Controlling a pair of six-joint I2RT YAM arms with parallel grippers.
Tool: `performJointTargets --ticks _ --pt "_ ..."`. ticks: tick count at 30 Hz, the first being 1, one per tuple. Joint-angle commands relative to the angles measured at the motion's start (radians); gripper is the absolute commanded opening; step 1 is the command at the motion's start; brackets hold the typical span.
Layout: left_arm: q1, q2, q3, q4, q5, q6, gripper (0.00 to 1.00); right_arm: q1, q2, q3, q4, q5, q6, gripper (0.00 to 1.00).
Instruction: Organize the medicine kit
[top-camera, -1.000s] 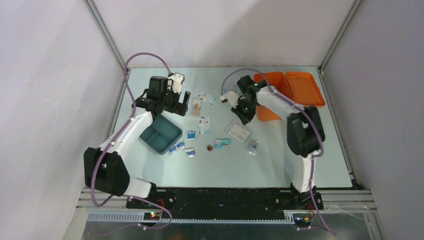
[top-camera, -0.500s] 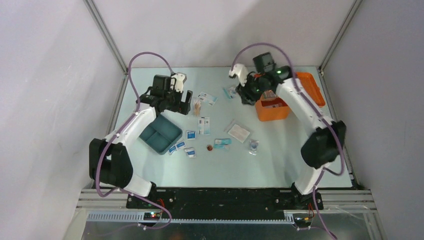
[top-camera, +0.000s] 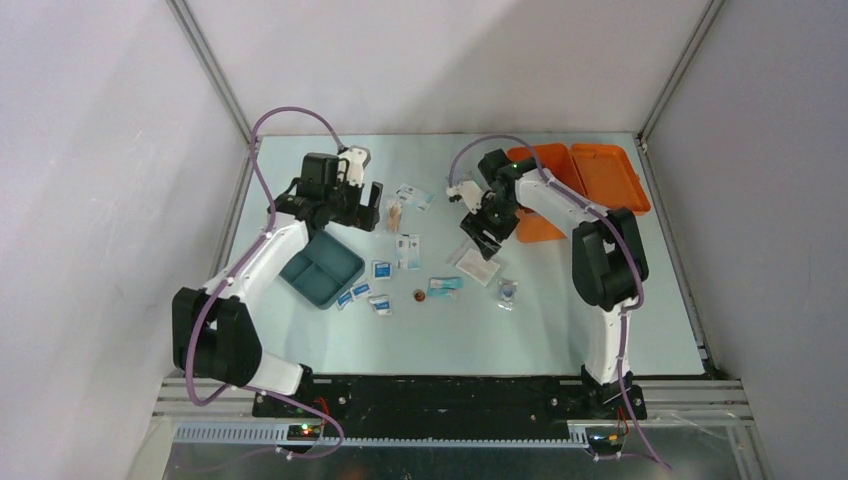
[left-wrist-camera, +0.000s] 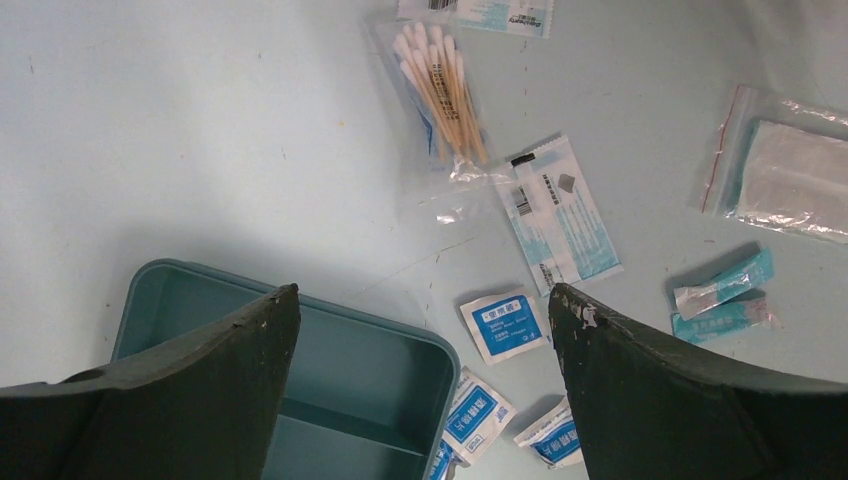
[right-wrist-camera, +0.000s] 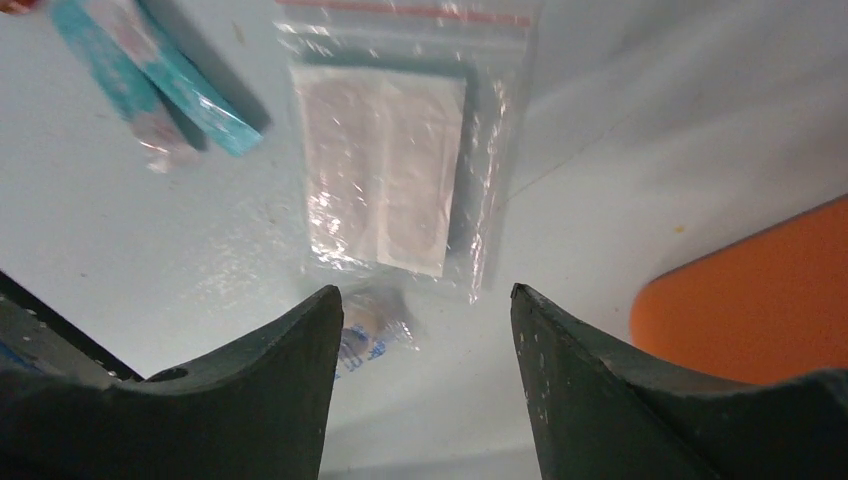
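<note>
Right now the orange rectangular plastic medicine kit (top-camera: 605, 178) sits at the far right of the pale tabletop (top-camera: 560, 330), with its lid lying open and flat. I catch a corner of its orange in the right wrist view too. Just beside it, the right gripper (right-wrist-camera: 425, 300) hangs with its jaws parted and nothing between them, above a clear zip bag holding a white gauze pad (right-wrist-camera: 385, 170). Two teal foil sachets (right-wrist-camera: 165, 85) lie near that bag. Well apart, the left gripper (left-wrist-camera: 425, 300) stands wide and empty over a corner of the teal divided plastic tray (left-wrist-camera: 350, 380). A clear packet of cotton swabs (left-wrist-camera: 440, 90) and small blue-and-white sachets (left-wrist-camera: 505, 325) lie beyond it.
</note>
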Motion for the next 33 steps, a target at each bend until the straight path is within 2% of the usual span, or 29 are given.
performJointTargets --ticks 1,9,12,19,21,24,28,33 --pt "0.004 -0.041 -0.01 0.034 -0.01 0.005 0.99 0.003 0.059 -0.064 0.005 0.09 0.026 0.69" --pt "0.003 -0.035 0.003 0.034 -0.018 0.01 0.99 0.014 0.093 -0.109 0.056 0.151 -0.005 0.72" --pt "0.004 -0.032 0.006 0.033 -0.013 0.006 0.99 0.021 0.118 -0.114 0.057 0.174 -0.018 0.69" --pt "0.003 -0.027 0.008 0.033 -0.016 0.007 0.99 0.054 0.134 -0.171 0.077 0.18 -0.012 0.54" --pt "0.004 -0.025 0.003 0.033 -0.013 0.006 0.99 0.059 0.133 -0.179 0.082 0.174 -0.013 0.44" --pt "0.004 -0.021 0.001 0.034 -0.009 0.002 0.99 0.06 0.132 -0.175 0.09 0.174 -0.032 0.23" --pt "0.004 -0.018 0.003 0.037 -0.01 0.001 0.99 0.06 0.114 -0.124 0.057 0.161 -0.044 0.03" --pt "0.006 -0.025 -0.003 0.036 -0.013 0.001 0.99 0.039 -0.032 -0.059 0.02 0.064 -0.055 0.0"
